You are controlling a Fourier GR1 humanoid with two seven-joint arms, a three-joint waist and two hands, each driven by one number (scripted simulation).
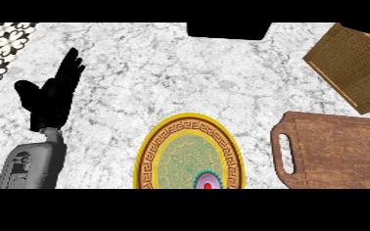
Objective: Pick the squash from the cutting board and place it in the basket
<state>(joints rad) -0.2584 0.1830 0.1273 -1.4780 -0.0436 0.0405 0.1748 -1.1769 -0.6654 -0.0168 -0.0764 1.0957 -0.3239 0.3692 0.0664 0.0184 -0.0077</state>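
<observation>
Wooden and brown, slotted for a handle at its left end: lies at the lower right as the cutting board point(329, 149), running out past the right edge, bare on every part that shows. Holds no squash there, nor anywhere else in the head view; either sits on the hidden part of the board or out of sight altogether, cannot say which. Woven and tan, tilted at the upper right: stands just beyond the board as the basket point(345, 66), partly cut off by the edge, close enough probably to make the carry a short one. Between them and the left side, at the lower middle, rests a gold-rimmed ornate plate point(145, 151) on the pale marble counter point(180, 68), likely no part of the job. Far over at the left, well apart from board and basket, shows the left hand point(51, 95): fingers straight and pressed together, pointing up, thumb out to the side, holding nothing, resting. Seems parked there to leave the right side free. Shows no right hand at all, so the picking is judged not yet begun.
</observation>
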